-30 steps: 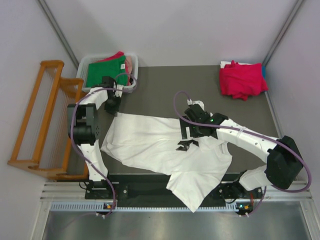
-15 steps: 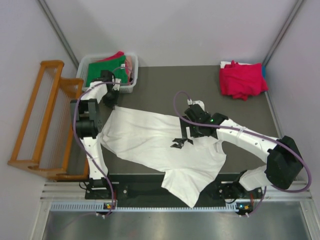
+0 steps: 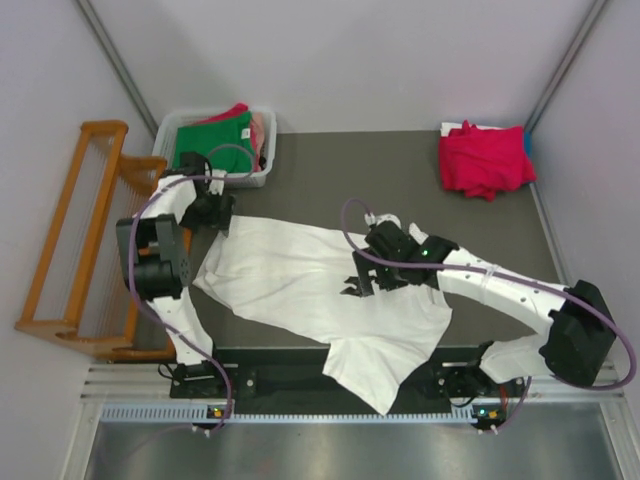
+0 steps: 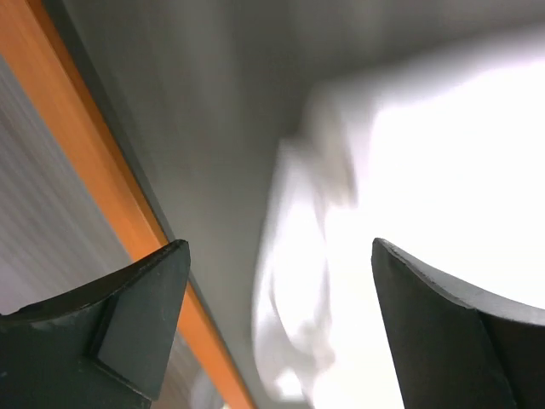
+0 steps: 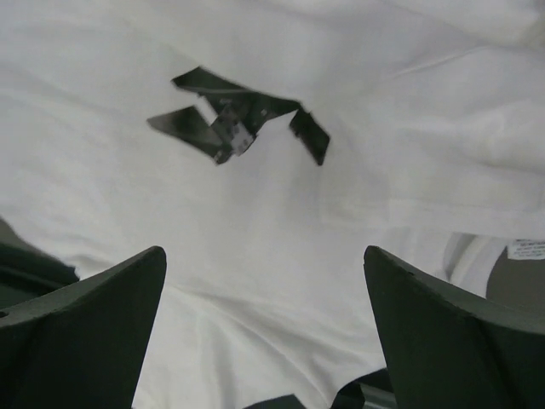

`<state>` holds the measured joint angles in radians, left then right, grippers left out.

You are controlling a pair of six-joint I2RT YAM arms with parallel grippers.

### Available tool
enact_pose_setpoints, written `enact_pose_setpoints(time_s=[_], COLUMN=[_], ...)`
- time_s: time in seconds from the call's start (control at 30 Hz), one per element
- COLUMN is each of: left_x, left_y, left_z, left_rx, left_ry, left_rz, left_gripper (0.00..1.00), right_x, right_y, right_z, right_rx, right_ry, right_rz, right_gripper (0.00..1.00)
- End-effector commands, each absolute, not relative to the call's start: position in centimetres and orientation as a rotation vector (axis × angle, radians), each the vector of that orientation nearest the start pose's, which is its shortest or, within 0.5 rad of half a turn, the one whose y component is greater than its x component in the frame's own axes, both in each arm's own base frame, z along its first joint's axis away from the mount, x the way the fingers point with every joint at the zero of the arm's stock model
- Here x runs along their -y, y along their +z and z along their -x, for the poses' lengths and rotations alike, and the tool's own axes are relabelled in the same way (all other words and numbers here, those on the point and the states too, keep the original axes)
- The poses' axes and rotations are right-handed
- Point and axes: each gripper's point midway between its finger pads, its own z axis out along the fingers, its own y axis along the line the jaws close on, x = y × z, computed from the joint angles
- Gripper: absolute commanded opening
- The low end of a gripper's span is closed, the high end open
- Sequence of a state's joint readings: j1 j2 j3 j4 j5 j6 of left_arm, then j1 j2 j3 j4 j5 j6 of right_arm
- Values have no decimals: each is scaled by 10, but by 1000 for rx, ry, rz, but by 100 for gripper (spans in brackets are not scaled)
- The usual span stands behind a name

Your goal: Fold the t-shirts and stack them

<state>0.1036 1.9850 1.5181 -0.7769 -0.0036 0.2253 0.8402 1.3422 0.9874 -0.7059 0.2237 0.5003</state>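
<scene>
Dark table (image 3: 330,170); white t-shirt (image 3: 290,280) spread (hem overhanging near edge); crimson shirts (image 3: 485,160) far right; basket (image 3: 163,135) far left.

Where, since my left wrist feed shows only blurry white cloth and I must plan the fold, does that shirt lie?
Observer: The white shirt lies spread across the middle of the table, one end draping over the near edge.
Operator: And the right arm?
Observer: The right pincer hovers open above the shirt's middle, holding nothing.
Operator: Any other shirts out?
Observer: A red pile sits at the far right corner.
</scene>
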Motion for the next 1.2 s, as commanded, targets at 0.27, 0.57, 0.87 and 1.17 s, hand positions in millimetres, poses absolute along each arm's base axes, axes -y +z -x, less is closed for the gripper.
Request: enact_pose_setpoints(time_s=[0.27,0.57,0.87,1.17], left_x=[-18,-11,-9,-9], left_y=[96,70,45,39], left_z=[-272,-226,-213,-214], left_rx=[-2818,-2902,-2921,-2844], left_ry=[-86,-169,-180,-151], left_rz=[-421,-542,-530,-500], left_gripper=[93,93,93,93], right_x=[-236,-224,-233,-247], right_y=[102,93,77,59], right_z=[-111,-82,-62,-62], right_rx=[-2661,-2711,-2688,-2591], right_ry=[304,292,221,74], right_rz=[727,790,917,1014], right_gripper=[100,100,100,100])
